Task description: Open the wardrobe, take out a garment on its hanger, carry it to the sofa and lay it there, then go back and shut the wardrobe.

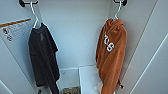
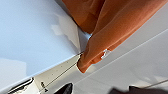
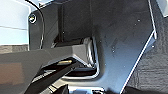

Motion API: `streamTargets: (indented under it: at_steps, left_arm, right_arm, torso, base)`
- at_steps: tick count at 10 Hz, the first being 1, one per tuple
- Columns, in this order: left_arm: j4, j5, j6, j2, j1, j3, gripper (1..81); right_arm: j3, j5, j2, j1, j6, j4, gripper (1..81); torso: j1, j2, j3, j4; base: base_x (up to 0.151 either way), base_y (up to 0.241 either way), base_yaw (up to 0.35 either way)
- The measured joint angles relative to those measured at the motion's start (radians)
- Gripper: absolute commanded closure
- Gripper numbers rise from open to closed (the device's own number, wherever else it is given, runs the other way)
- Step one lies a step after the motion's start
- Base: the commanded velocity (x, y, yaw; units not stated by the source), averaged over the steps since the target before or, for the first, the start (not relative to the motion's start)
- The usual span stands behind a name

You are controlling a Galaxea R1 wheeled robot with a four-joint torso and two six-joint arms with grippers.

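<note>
1. The tall white wardrobe (image 1: pixel 75 32) stands open; the burnt-orange fleece hooded top (image 1: pixel 111 55) hangs at the right on its thin white hanger (image 1: pixel 117 11), untouched.
2. The dark grey T-shirt (image 1: pixel 42 57) hangs well apart, left.
3. Gripper state: both open.
4. Advice: lift the hanger's hook clear of its black peg (image 1: pixel 120 2) before withdrawing.

One wardrobe (image 1: pixel 75 32) is seen standing open, in which two garments are counted, one orange garment (image 1: pixel 111 55) at right and one dark T-shirt (image 1: pixel 43 57) at left, each hung on one white hanger (image 1: pixel 117 11).
</note>
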Motion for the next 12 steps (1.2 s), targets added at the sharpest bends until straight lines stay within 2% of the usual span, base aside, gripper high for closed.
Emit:
streamTargets:
  at_steps: [1,2,4,5,6,7,9,12]
  left_arm:
    - [-0.016,0.025,0.000,0.004,-0.048,0.000,1.0]
    - [-0.037,0.016,-0.002,0.011,-0.085,-0.006,1.0]
    - [-0.085,0.100,-0.002,0.036,-0.113,-0.042,1.0]
    - [-0.106,0.131,-0.002,0.059,-0.201,-0.072,1.0]
    - [-0.122,0.118,-0.002,0.083,-0.288,-0.121,1.0]
    - [-0.137,0.120,-0.002,0.109,-0.317,-0.160,1.0]
    - [-0.162,0.165,-0.002,0.178,-0.288,-0.217,1.0]
    - [-0.197,0.183,-0.002,0.229,-0.339,-0.277,1.0]
  right_arm:
    - [0.000,0.002,0.000,0.001,0.000,0.000,1.0]
    - [0.000,0.002,0.000,0.001,0.000,0.000,1.0]
    - [-0.001,0.009,-0.001,0.005,0.000,0.000,1.0]
    - [-0.001,0.009,-0.003,0.003,0.000,0.000,1.0]
    - [-0.001,0.009,-0.001,0.003,0.000,0.000,1.0]
    - [-0.001,0.010,0.000,0.008,0.000,0.000,1.0]
    - [-0.001,0.012,0.000,0.010,0.001,0.000,1.0]
    - [0.000,0.013,0.003,0.010,0.001,0.000,1.0]
  torso:
    - [0.000,0.000,0.000,0.000]
    - [0.000,0.000,0.000,0.000]
    - [0.000,0.000,-0.001,0.000]
    - [0.000,0.000,-0.001,0.000]
    - [0.000,0.001,-0.001,0.000]
    - [0.001,0.001,-0.001,0.000]
    - [0.002,0.002,-0.001,0.000]
    - [0.002,0.002,-0.002,0.000]
  base:
    - [0.000,0.000,0.000]
    - [0.000,0.000,0.000]
    - [0.000,0.000,0.000]
    - [0.000,0.000,0.000]
    - [0.000,0.000,0.000]
    - [0.000,0.000,0.000]
    - [0.000,0.000,0.000]
    - [0.000,0.000,0.000]
